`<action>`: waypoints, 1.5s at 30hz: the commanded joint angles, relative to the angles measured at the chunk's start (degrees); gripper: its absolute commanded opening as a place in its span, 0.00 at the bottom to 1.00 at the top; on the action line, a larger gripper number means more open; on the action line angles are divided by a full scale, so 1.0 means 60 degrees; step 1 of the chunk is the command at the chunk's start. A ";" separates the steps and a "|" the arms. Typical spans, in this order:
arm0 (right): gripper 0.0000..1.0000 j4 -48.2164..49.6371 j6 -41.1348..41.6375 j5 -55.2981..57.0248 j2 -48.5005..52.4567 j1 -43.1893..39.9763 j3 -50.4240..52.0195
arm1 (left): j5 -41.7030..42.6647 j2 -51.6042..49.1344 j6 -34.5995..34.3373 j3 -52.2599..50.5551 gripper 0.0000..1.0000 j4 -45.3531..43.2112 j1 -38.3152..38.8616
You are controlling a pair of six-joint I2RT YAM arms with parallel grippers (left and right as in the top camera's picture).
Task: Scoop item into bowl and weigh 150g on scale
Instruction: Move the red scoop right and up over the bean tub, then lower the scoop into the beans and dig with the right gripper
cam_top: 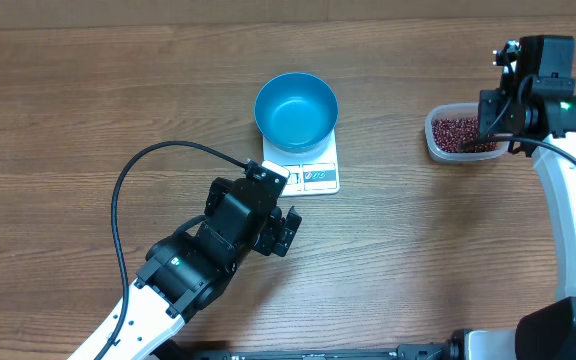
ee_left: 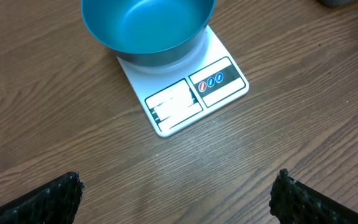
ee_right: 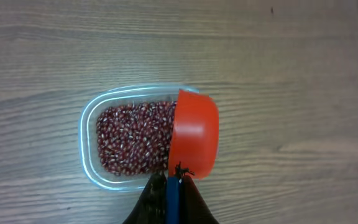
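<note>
Scooping step: right gripper (ee_right: 171,193), clamped on the scoop (ee_right: 194,134), hangs over the beans (ee_right: 132,140); left gripper (ee_left: 176,190) gapes empty. Next: dig in deep.

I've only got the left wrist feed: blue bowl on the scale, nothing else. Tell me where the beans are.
Observer: The beans lie in a clear tub, off to the right of the scale in the overhead view.
Operator: Report the right arm.
Observer: The right claw is shut on the handle of a red scoop.
Operator: Give me the scoop's position.
Observer: It is at one end of the tub, partly over the beans. I cannot tell whether it holds any.
</note>
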State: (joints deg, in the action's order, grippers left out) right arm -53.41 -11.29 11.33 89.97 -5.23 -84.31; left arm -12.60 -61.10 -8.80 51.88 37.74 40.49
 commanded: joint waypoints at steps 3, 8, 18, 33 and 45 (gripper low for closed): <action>0.04 0.0113 -0.0747 -0.0007 0.0237 -0.0040 -0.0200 | 0.0073 -0.0058 0.0113 -0.0069 0.99 -0.0011 -0.0011; 0.04 0.0022 -0.0852 -0.0007 0.0616 -0.0040 -0.0193 | 0.0073 -0.0058 0.0109 -0.0069 0.99 -0.0011 -0.0011; 0.04 -0.0069 -0.0882 -0.0004 0.1610 -0.0040 -0.0193 | 0.0073 -0.0058 0.0109 -0.0069 0.99 -0.0011 -0.0011; 0.04 -0.0474 -0.1217 -0.1286 0.2277 -0.0044 -0.0189 | 0.0073 -0.0058 0.0109 -0.0069 0.99 -0.0011 -0.0011; 0.04 -0.0667 -0.1158 -0.2160 0.2280 -0.0044 -0.0189 | 0.0073 -0.0058 0.0109 -0.0069 0.99 -0.0011 -0.0015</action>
State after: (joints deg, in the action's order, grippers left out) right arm -56.99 -18.24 2.31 103.31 -5.26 -84.31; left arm -12.60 -61.10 -8.80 51.88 37.74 40.49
